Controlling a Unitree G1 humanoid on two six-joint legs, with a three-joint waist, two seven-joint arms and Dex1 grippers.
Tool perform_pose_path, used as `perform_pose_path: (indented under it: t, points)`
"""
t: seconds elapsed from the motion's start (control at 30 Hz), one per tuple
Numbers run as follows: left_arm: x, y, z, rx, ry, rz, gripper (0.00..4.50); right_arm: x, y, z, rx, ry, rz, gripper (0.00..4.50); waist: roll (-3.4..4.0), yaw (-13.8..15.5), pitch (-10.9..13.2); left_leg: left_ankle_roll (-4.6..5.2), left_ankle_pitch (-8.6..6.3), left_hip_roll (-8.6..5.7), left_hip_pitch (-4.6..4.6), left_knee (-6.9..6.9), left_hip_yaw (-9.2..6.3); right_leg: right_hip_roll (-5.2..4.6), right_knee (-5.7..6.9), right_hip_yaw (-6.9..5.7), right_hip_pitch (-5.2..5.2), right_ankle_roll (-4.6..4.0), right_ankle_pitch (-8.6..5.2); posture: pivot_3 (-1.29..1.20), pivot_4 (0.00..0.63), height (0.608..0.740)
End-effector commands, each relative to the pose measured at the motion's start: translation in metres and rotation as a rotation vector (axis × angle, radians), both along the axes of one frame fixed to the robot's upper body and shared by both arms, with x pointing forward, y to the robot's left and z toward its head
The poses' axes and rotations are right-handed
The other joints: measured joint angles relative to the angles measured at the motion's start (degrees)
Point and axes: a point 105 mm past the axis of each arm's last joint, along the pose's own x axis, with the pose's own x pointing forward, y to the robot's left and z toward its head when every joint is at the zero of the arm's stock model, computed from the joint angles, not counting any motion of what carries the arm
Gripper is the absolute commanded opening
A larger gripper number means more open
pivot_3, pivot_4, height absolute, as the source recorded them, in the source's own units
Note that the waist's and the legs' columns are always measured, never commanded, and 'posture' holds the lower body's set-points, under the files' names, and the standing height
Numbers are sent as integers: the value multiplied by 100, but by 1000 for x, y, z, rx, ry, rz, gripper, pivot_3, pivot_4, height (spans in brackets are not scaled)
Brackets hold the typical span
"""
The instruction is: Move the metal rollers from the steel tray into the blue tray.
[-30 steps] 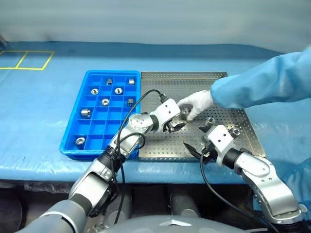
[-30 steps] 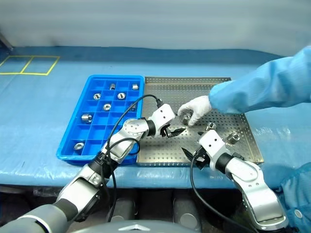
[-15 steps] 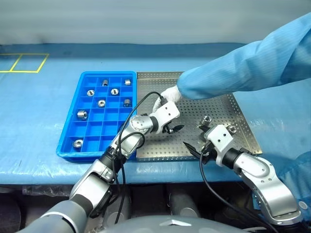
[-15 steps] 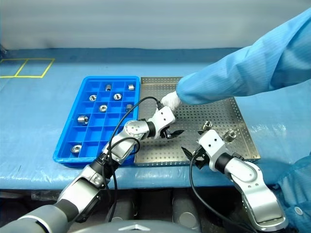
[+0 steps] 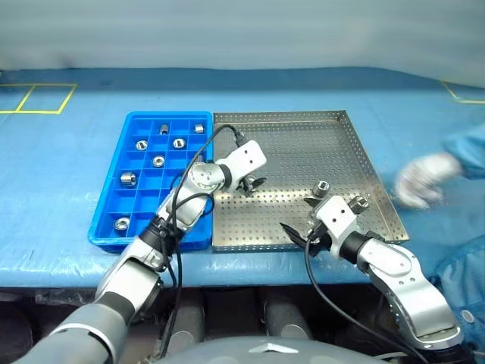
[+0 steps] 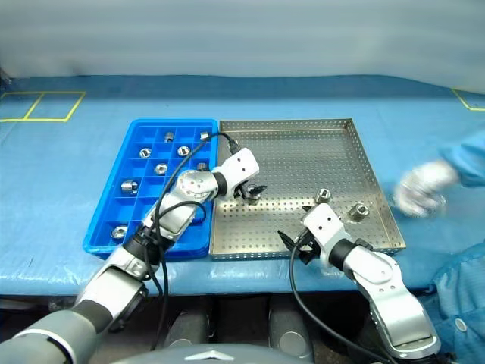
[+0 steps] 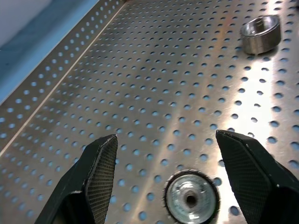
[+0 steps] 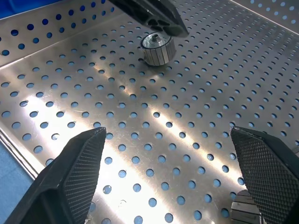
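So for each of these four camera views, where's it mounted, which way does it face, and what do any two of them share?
Left eye view: on the head, looking forward and down at the steel tray and blue tray; both arms show.
Right eye view: beside it, same scene.
Left wrist view: on the left wrist, looking along the open left tool at a roller lying between its fingers.
Right wrist view: on the right wrist, looking along the open right tool across the tray floor.
Shared: that roller also appears in the right wrist view.
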Motion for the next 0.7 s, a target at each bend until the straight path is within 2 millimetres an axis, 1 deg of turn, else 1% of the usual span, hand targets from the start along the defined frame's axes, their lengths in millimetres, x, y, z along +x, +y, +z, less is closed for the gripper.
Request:
perform_pose_path:
  t: [0.03, 0.17, 0.33, 0.47, 0.6, 0.7]
  points:
    - [4, -1, 7, 96, -71, -1, 3653, 4, 3, 8, 7, -49, 6, 4500, 0, 3, 0, 0, 0, 0, -1, 0, 0, 0, -1, 1, 0, 0, 0, -29, 150, 740]
    - [0, -3, -4, 160, -48, -44, 3653, 4, 5, 8, 12, -54, 9, 4500, 0, 4, 0, 0, 0, -1, -2, 0, 0, 0, -1, 1, -1, 0, 0, -30, 150, 740]
    - [-5, -12, -16, 150, 10, -85, 3653, 4, 6, 8, 15, -58, 10, 4500, 0, -4, 0, 0, 0, -1, 2, 2, 1, 0, 4, 3, 0, 0, 0, -40, 150, 740]
    - [-4, -9, -28, 189, 42, -66, 3653, 4, 4, 9, 13, -62, 4, 4500, 0, -10, 0, 1, 0, -1, 6, 5, 3, 1, 13, 5, 0, -1, -1, -44, 150, 740]
    - [-1, -5, -34, 198, 56, -36, 3653, 3, 3, 9, 11, -64, -1, 4500, 0, -10, 0, 1, 1, -1, 7, 8, 3, 1, 22, 6, -2, -2, -2, -49, 150, 740]
    - [0, -6, -36, 178, 63, -27, 3085, 3, 3, 9, 9, -66, -2, 4500, 0, -11, 0, 1, 1, -1, 8, 12, 4, 1, 28, 8, -2, -3, -2, -49, 150, 740]
